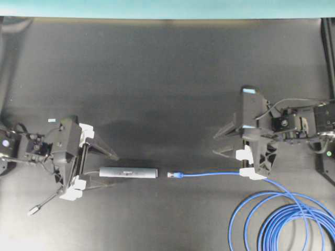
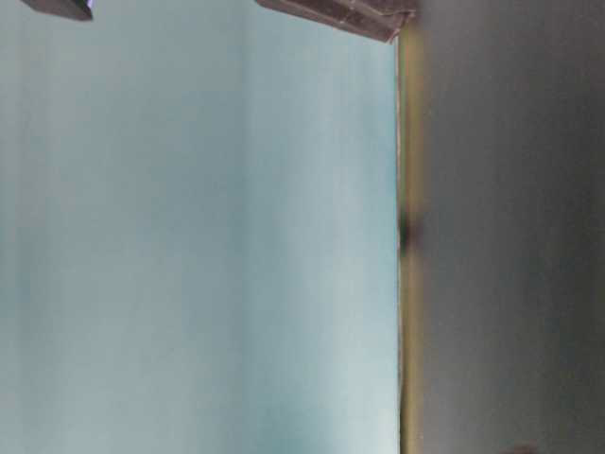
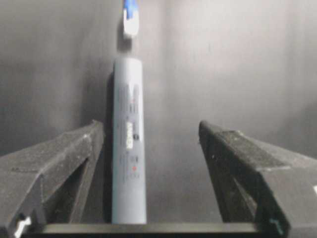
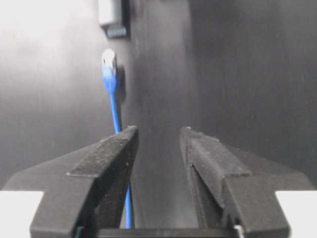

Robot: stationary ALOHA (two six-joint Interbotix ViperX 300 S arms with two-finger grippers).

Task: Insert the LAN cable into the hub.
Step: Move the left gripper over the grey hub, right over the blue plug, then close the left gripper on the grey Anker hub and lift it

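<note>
Right pincer (image 4: 158, 148) parted, empty; LAN cable (image 4: 112, 94) left, plug short of hub (image 4: 110, 12).

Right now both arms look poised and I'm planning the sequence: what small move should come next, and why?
Probably lower the left gripper around the hub and close on it. Its jaws stand wide open, with the hub lying flat on the table by one finger, unheld. The LAN cable plug lies just short of the hub's end, not inserted, and the right gripper is open with the cable outside its fingers. Steadying the hub first seems sensible.
</note>
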